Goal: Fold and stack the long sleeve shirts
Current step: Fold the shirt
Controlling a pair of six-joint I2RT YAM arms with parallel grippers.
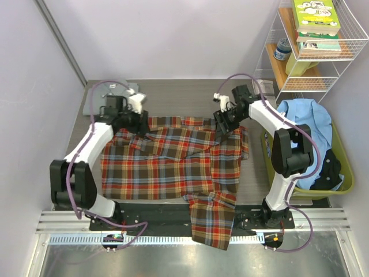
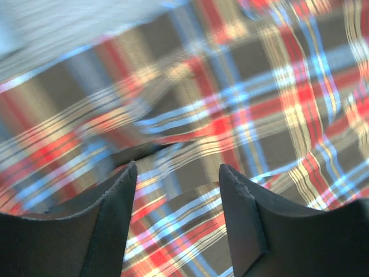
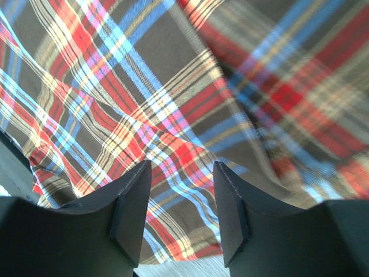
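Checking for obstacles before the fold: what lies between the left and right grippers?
Only the rumpled top edge of the plaid shirt runs from the left gripper to the right gripper; nothing else, the top external view shows.

Shirt [image 1: 170, 167] — red-orange, brown, blue plaid, bin [image 1: 347, 173] — olive-green

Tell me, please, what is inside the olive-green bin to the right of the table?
A light blue garment fills most of the bin and spills over its rim, with some dark cloth beside it. Anything beneath them is covered, and the right arm hides part of the bin.
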